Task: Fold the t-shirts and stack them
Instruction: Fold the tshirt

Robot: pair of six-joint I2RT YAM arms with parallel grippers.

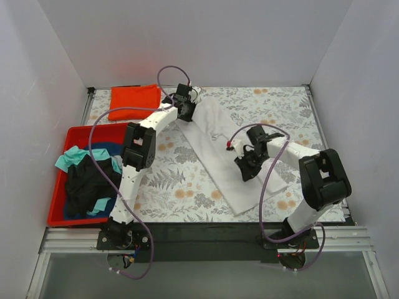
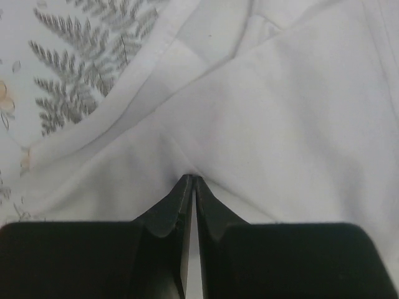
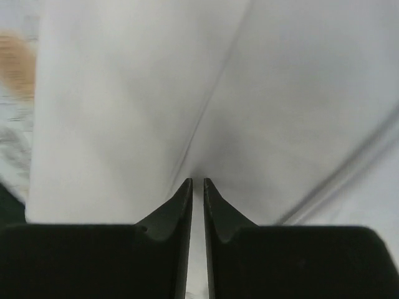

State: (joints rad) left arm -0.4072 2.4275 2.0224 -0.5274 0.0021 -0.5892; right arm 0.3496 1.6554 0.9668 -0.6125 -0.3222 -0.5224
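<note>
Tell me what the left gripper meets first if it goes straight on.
The white t-shirt; the left gripper is shut on a fold of it, with the table cover probably right beneath.

The top external camera looks steeply down from high behind the arm bases, which sit at 6 o'clock, and takes in the whole floral table covering [image 1: 181,180]. The left wrist camera hangs very close above the white t-shirt [image 1: 215,134], facing past the left gripper [image 2: 192,180] at about 11 o'clock from the table's centre. The right wrist camera is just as near, behind the right gripper [image 3: 197,184] at about 4 o'clock. All three views share that shirt.
</note>
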